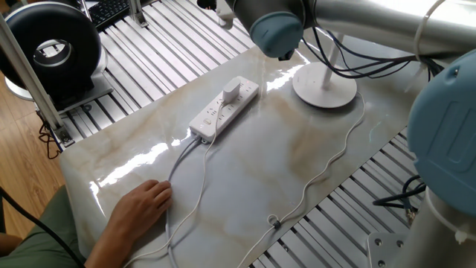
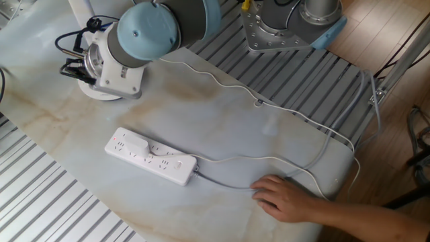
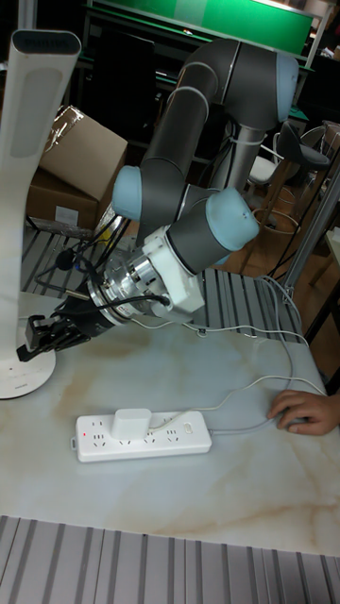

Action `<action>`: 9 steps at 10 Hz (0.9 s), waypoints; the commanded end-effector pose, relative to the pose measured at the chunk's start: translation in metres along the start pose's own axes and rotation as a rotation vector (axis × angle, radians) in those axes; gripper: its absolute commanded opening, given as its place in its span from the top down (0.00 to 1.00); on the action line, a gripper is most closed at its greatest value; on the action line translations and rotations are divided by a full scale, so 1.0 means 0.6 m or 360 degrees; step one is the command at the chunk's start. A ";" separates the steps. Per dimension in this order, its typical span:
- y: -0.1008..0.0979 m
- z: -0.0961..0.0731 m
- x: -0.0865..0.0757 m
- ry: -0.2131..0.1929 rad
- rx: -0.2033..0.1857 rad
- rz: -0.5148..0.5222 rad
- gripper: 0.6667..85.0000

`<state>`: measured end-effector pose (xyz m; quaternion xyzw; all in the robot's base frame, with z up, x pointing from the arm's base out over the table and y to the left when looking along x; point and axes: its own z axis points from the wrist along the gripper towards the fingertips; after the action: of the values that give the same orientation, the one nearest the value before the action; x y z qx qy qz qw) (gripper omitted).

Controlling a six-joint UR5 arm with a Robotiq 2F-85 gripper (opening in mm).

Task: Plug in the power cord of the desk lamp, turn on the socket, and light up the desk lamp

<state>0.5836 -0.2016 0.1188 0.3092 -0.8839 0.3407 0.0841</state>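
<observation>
1. My gripper hangs over the lamp base; I cannot tell whether its fingers are spread or pressed together.
2. The plug sits in the socket, mid-table.
3. A hand rests near the cables.

**Tool beside the lamp base, plug already in the strip**

The tool hangs low over the counter, just beside the round base of the desk lamp; whether its fingers are apart cannot be told. The socket lies flat in front, with the white plug block of the power cord seated in it. A person's hand rests at the right edge, on the cables.
</observation>
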 end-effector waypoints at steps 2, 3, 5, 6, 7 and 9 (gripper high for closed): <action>0.008 0.006 0.008 0.0008 -0.0014 0.0005 1.00; 0.007 0.008 0.004 -0.0001 -0.0010 0.0012 1.00; 0.010 0.009 -0.001 -0.0019 -0.0017 0.0018 1.00; 0.009 0.009 -0.003 -0.0027 -0.0012 0.0028 1.00; 0.009 0.009 -0.005 -0.0034 -0.0013 0.0041 1.00; 0.023 0.009 0.001 -0.0008 -0.0065 0.0083 1.00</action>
<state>0.5809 -0.2000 0.1115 0.3007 -0.8892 0.3360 0.0772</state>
